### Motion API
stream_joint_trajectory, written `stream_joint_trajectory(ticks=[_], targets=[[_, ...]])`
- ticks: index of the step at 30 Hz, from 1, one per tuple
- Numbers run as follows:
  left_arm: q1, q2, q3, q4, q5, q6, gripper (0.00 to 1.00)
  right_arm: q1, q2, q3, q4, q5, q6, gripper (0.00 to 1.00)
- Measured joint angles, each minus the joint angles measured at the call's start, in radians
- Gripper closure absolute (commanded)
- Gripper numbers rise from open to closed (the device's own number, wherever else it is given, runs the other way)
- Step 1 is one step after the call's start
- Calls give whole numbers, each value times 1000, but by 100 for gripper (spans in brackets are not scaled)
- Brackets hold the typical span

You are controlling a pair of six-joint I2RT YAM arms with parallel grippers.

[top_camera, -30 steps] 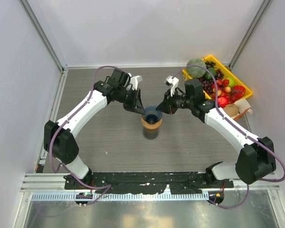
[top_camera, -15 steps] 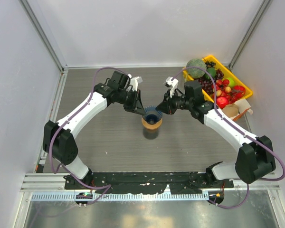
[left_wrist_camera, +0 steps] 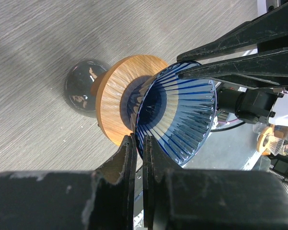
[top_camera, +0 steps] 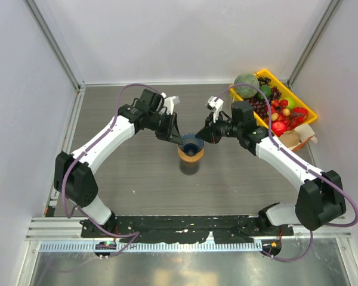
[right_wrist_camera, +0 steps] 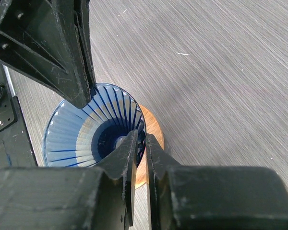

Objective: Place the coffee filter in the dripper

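Observation:
The dark blue ribbed coffee filter sits on an orange-brown wooden ring [top_camera: 191, 157] at the table's middle. My left gripper [top_camera: 178, 139] is shut on the filter's left rim, with the wall between its fingertips in the left wrist view [left_wrist_camera: 140, 143]. My right gripper [top_camera: 204, 138] is shut on the opposite rim, one finger inside the cone in the right wrist view [right_wrist_camera: 143, 141]. The filter [left_wrist_camera: 182, 110] [right_wrist_camera: 86, 134] looks empty inside.
A yellow tray [top_camera: 293, 92] of fruit stands at the far right, with a small open box [top_camera: 295, 139] beside it. A dark glass ball [left_wrist_camera: 84, 88] sits under the wooden ring [left_wrist_camera: 117, 100]. White walls close in on three sides.
The right wrist has not visibly moved. Both grippers stay on the filter's rim and the filter has not visibly moved.

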Motion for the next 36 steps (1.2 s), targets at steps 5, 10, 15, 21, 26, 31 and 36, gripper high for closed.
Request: stream_joint_trajectory(ticks=[5,10,15,21,26,31,36], targets=[[-1,0,3,-4,-2,10,82,5,9,29,-47,5,-14,84],[-2,3,12,-11,2,42,77,9,15,50,-86,10,-26,76],[-3,19,35,-32,2,62,73,18,26,69,-135,12,-27,64],[1,34,47,-45,1,76,57,24,36,87,-196,15,-26,52],[7,39,47,-62,-8,78,47,25,43,98,-239,23,-23,33],[20,39,47,-73,-4,77,36,26,47,109,-290,30,-24,22],[44,25,47,-73,3,75,23,26,47,130,-332,30,-22,16]])
